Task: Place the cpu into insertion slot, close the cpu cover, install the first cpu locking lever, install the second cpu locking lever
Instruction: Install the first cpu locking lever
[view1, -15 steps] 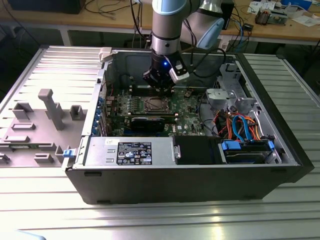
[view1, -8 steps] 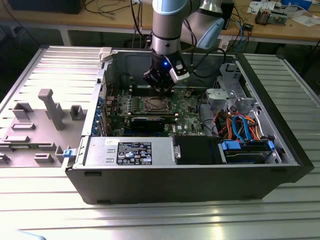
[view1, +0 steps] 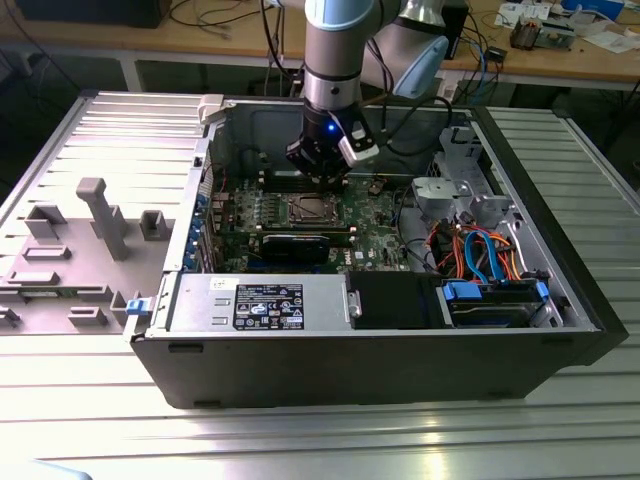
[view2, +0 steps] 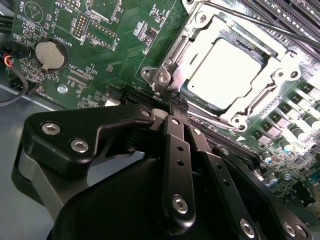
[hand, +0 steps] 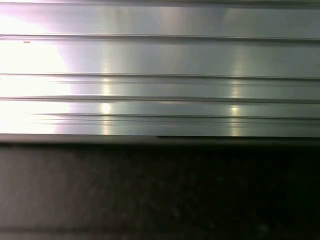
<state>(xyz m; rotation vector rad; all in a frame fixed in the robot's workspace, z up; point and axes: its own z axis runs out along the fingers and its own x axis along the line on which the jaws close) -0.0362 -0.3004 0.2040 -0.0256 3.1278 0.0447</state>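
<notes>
Second wrist view gives the best reading of progress: the cpu (view2: 231, 74) already sits in the insertion slot (view2: 196, 93), its pale metal top showing through the window of the cpu cover (view2: 260, 97), which lies flat over it, so placing and closing look done. The pincer (view2: 176, 102) has its two black fingers (view2: 179, 150) drawn together, tips nearly touching, right at the slot's near corner beside a thin locking lever (view2: 167, 76); whether they pinch that lever I cannot tell, and whether either lever is latched is unclear, so the lever steps seem to be what remains. Seen from outside, the pincer (view1: 322, 172) hovers just above the slot (view1: 310, 208) inside the open computer case (view1: 380, 370) on the desk (view1: 300, 440). White board lettering near the slot and a case label (view1: 268, 306) are there, but too small to read.
</notes>
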